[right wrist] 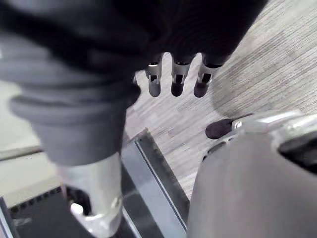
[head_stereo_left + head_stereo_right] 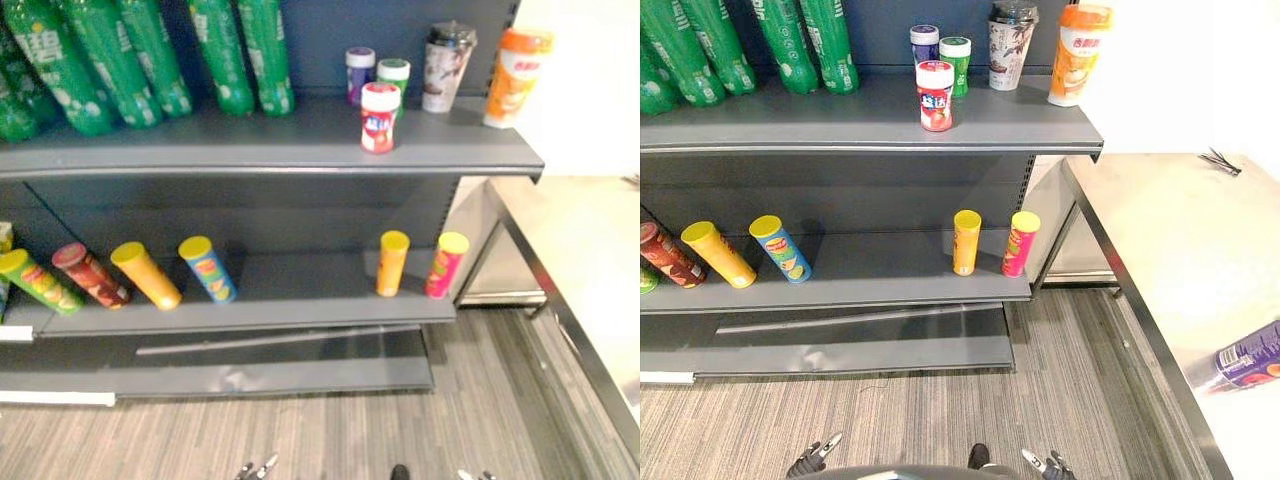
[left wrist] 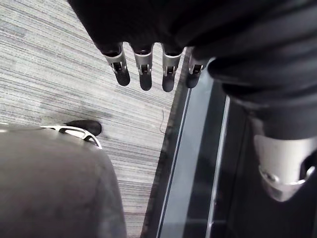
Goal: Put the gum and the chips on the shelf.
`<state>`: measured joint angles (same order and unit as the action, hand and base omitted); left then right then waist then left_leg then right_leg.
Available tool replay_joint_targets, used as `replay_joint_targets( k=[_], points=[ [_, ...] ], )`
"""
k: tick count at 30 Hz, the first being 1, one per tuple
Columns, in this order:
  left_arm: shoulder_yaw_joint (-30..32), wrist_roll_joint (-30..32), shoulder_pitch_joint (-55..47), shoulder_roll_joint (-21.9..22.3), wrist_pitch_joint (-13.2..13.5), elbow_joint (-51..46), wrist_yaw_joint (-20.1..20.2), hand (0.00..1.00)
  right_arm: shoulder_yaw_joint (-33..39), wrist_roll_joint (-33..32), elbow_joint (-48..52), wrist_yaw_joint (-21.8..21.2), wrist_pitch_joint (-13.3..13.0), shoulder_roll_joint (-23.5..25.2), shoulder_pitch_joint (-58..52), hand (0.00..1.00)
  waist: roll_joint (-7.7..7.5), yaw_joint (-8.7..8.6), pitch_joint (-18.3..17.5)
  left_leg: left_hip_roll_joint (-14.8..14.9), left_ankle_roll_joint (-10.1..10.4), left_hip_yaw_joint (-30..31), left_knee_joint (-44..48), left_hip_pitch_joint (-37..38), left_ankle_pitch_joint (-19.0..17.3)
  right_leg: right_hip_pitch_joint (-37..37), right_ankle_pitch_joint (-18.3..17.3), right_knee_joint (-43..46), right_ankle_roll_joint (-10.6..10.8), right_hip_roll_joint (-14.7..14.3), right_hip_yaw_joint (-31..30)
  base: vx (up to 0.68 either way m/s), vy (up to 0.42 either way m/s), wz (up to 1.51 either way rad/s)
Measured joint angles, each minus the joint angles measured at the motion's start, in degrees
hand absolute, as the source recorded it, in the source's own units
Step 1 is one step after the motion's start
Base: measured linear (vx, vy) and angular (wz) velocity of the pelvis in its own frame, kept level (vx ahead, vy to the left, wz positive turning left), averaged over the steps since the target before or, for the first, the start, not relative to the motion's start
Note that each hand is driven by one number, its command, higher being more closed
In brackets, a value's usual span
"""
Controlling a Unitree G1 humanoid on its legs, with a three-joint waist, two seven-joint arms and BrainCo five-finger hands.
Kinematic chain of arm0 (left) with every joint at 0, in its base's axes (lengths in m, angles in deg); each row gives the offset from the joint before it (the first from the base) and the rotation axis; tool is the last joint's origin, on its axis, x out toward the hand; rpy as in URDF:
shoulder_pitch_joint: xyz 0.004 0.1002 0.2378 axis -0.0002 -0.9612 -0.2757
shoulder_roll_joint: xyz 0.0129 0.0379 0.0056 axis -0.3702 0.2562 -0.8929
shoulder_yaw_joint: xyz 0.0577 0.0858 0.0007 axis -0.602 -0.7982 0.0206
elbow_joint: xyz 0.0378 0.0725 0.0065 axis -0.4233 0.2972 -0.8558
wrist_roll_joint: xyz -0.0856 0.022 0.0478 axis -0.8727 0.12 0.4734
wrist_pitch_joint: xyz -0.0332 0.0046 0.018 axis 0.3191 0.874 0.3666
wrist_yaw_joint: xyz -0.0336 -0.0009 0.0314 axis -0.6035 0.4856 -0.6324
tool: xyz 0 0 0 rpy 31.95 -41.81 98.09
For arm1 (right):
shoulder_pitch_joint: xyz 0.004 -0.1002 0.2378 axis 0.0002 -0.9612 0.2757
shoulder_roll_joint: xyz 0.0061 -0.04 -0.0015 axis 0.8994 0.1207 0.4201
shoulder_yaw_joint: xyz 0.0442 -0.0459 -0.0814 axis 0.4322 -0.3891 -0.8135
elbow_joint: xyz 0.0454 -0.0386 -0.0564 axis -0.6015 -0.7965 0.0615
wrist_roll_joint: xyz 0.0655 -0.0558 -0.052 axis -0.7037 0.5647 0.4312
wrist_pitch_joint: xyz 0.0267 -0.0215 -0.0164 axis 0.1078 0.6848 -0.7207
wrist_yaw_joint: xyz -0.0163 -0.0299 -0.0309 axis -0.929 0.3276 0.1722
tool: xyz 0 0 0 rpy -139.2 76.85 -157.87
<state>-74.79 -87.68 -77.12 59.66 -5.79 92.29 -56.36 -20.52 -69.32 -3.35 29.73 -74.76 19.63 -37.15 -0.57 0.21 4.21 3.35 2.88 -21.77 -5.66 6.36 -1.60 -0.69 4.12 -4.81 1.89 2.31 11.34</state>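
A red-and-white gum bottle point(image 2: 379, 117) stands at the front of the upper shelf point(image 2: 250, 145), with a purple one point(image 2: 359, 75) and a green one point(image 2: 393, 75) behind it. On the lower shelf point(image 2: 300, 300) a yellow chips can point(image 2: 392, 262) and a pink one point(image 2: 445, 264) stand upright. Several more cans stand at its left, among them a blue one point(image 2: 208, 268). A purple can point(image 2: 1248, 358) stands on the table at the right. My left hand point(image 3: 144, 74) and right hand point(image 1: 177, 82) hang low over the floor, fingers straight, holding nothing.
Green bottles point(image 2: 130, 60) fill the left of the upper shelf. A patterned cup point(image 2: 447, 65) and an orange cup point(image 2: 516, 75) stand at its right end. A steel table point(image 2: 1160, 230) runs along the right, with a small dark object point(image 2: 1220, 160) at its back. Grey carpet lies before the shelf.
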Motion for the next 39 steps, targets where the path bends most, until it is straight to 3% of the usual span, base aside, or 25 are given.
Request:
replay_joint_targets(
  k=[2,3,5,7,8,9,10,12,13,14,16,17,19,24,29,37,39],
  points=[
    [-0.63,-0.30,0.56,-0.45,0.02,-0.01,0.11,0.00,2.97,-0.13,-0.78,0.78,-0.18,-0.06,0.89,0.00,0.42,-0.14,1.29,0.49,-0.07,-1.00,3.25,-0.52,-1.48,2.18,-2.36,5.39,0.35,0.63,-0.77,0.02,0.016,-0.17],
    [-1.56,-0.30,1.72,-0.72,0.09,-0.01,0.12,0.00,4.56,-0.16,-0.80,1.07,-0.24,-0.25,0.99,0.00,-0.13,-0.36,3.06,0.94,-0.40,-1.15,7.19,-1.69,-3.56,3.52,-3.68,9.14,0.49,1.33,-1.11,-0.01,0.026,-0.13],
    [-2.17,-0.31,2.65,-0.82,0.18,0.00,0.10,0.00,7.56,-0.68,-0.75,1.48,-0.40,-0.32,0.97,0.00,0.68,-1.04,4.47,1.38,-1.37,-1.63,12.49,-3.69,-6.11,5.33,-4.48,12.16,0.97,2.07,-2.02,-0.07,0.045,-0.23],
    [-2.16,-0.30,3.12,-0.53,0.30,-0.01,0.10,0.00,10.48,-1.19,-0.04,1.98,-0.68,-0.09,1.16,0.00,1.35,-1.37,5.01,1.64,-1.97,-4.51,15.68,-5.78,-7.89,7.61,-3.74,12.71,2.21,2.24,-4.61,-0.10,0.122,-0.67],
    [-2.12,-0.31,3.30,-0.48,0.31,-0.07,0.10,0.00,12.26,-1.25,1.06,2.09,-0.71,0.55,1.17,0.00,1.48,-1.41,5.40,2.34,-2.62,-7.98,17.41,-6.60,-9.08,8.81,-2.92,11.29,4.39,2.00,-6.45,-0.16,0.175,-1.20],
    [-2.10,-0.32,3.29,-0.07,0.35,-0.15,0.12,0.00,13.56,-1.27,2.14,2.20,-0.62,1.10,1.21,0.00,1.97,-1.20,5.75,3.78,-4.04,-12.91,17.88,-7.04,-9.62,9.41,-4.82,9.22,4.92,2.75,-3.19,-0.18,0.163,-1.42],
    [-2.02,-0.31,3.27,0.59,0.37,-0.25,0.10,0.00,13.64,-1.75,2.86,2.24,-0.65,1.50,1.43,0.00,3.23,-1.14,5.98,4.73,-4.30,-15.50,17.86,-7.17,-9.83,9.97,-5.04,9.89,3.97,3.30,0.61,-0.18,0.178,-1.88],
    [-1.96,-0.41,4.62,0.40,0.46,-0.31,0.18,0.00,13.12,-2.91,2.60,2.33,-0.62,2.20,3.91,0.00,3.37,-1.26,9.01,7.97,-4.28,-24.46,17.87,-5.32,-11.23,11.33,-8.03,20.65,-0.97,7.81,15.32,-0.14,0.164,-2.13],
    [-2.02,-0.55,4.78,0.18,0.48,-0.34,0.22,0.00,12.57,-2.93,2.56,2.65,-0.63,2.16,4.16,0.00,3.55,-1.14,9.34,8.47,-4.14,-26.44,17.77,-5.12,-11.37,11.23,-8.71,23.22,-1.49,9.14,18.06,-0.07,0.122,-2.02],
    [-2.17,-1.76,4.58,-0.25,0.48,-0.42,0.24,0.00,11.30,-2.98,1.91,3.38,-0.67,1.90,5.17,0.00,2.72,-1.13,9.22,8.98,-3.96,-30.59,17.61,-4.52,-11.52,10.66,-9.33,27.59,-2.41,11.82,22.45,-0.02,0.062,-1.56],
    [-2.69,-2.60,5.14,-0.81,0.64,-1.49,0.50,0.00,10.29,-2.93,-0.38,3.97,-0.61,1.49,6.89,0.00,1.54,-1.58,9.33,9.47,-3.24,-36.91,17.73,-3.82,-11.06,6.04,-9.13,29.98,-2.09,15.45,27.44,0.01,-0.005,-1.79],
    [-2.70,-2.63,5.41,-0.80,0.68,-1.78,0.61,0.00,9.82,-2.94,-0.84,4.07,-0.61,1.45,7.14,0.00,1.35,-1.59,9.26,9.54,-3.08,-38.07,17.85,-3.81,-11.01,4.79,-8.78,29.27,-1.57,15.71,27.70,0.03,-0.053,-1.42],
    [-3.62,-3.86,5.72,-0.81,1.17,-2.88,1.34,0.00,8.61,-2.94,-1.90,4.27,-0.51,1.52,8.58,0.00,0.65,-1.48,8.97,10.14,-2.73,-42.46,18.50,-3.84,-10.41,0.31,-6.62,20.49,2.10,14.34,27.21,0.05,-0.116,-0.95],
    [-3.73,-4.71,6.37,0.75,1.12,-2.41,1.58,0.00,4.70,-3.36,-1.60,3.90,-0.66,0.93,11.68,0.00,1.15,-1.65,8.81,13.43,-1.87,-47.07,21.44,-3.89,-9.42,-0.54,-6.62,11.52,2.50,9.63,25.88,0.00,-0.183,-0.59],
    [-3.73,-4.62,6.37,1.47,1.04,-2.22,1.67,0.00,4.75,-4.98,-1.59,3.12,-1.12,-0.36,10.89,0.00,2.00,-1.87,8.75,16.50,-1.27,-47.31,22.63,-3.39,-7.55,-0.41,-7.86,13.02,1.17,7.43,25.87,-0.04,-0.107,-0.07],
    [-0.08,-4.11,6.43,1.62,0.76,-1.22,1.42,0.00,7.99,-5.03,-1.92,3.08,-1.36,-1.14,9.29,0.00,2.97,-3.73,9.22,19.84,-1.28,-48.46,28.57,-2.75,-7.54,2.49,-14.41,21.95,0.33,9.45,24.10,-0.06,-0.038,-0.09],
    [0.91,-4.12,6.02,1.64,0.68,-1.23,1.18,0.00,10.10,-5.04,-2.08,3.11,-1.35,-0.76,8.48,0.00,3.03,-4.59,9.26,22.45,-1.28,-48.72,33.14,-1.61,-7.53,2.36,-16.98,23.45,-0.10,9.33,22.61,-0.04,-0.077,-0.27]
  ],
)
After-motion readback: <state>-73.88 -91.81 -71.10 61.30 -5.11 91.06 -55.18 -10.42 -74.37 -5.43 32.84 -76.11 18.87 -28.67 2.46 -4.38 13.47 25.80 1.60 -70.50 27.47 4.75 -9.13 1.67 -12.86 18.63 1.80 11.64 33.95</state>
